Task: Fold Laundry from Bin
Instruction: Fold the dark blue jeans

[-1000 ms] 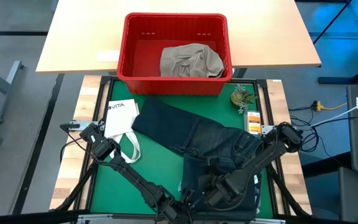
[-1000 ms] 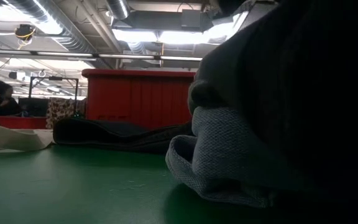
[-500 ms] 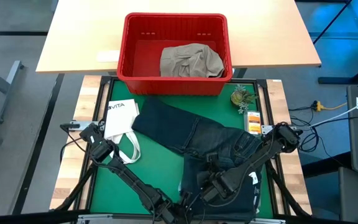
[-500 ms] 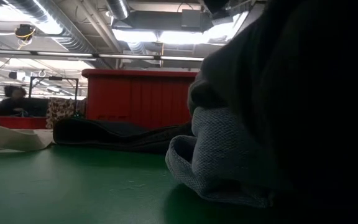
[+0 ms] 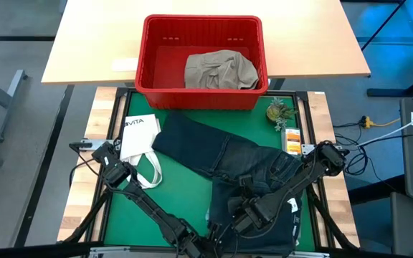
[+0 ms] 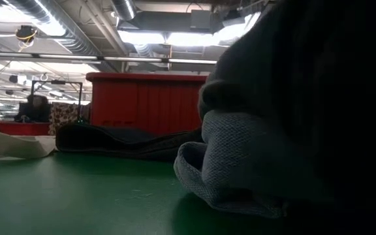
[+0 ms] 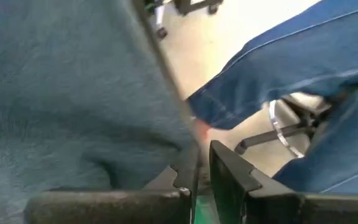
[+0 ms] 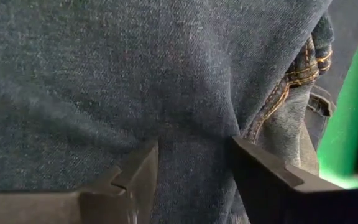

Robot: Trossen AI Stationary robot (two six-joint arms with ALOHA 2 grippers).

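denim jeans (image 5: 242, 168) sprawled mid-mat toward five o'clock, heavy, limp, grippy. left gripper (image 7: 202, 171) pinched narrow on hem; right gripper (image 8: 194, 168) spread wide against cloth. best taken by seams.

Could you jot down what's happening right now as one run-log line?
left gripper: nearly shut on jeans edge | right gripper: open, on denim | khaki garment in red bin | white tote bag beside jeans

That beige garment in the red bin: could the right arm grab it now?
Probably not straight away: the right gripper is open, down on the jeans at the near edge, while the beige garment lies uncovered in the bin.
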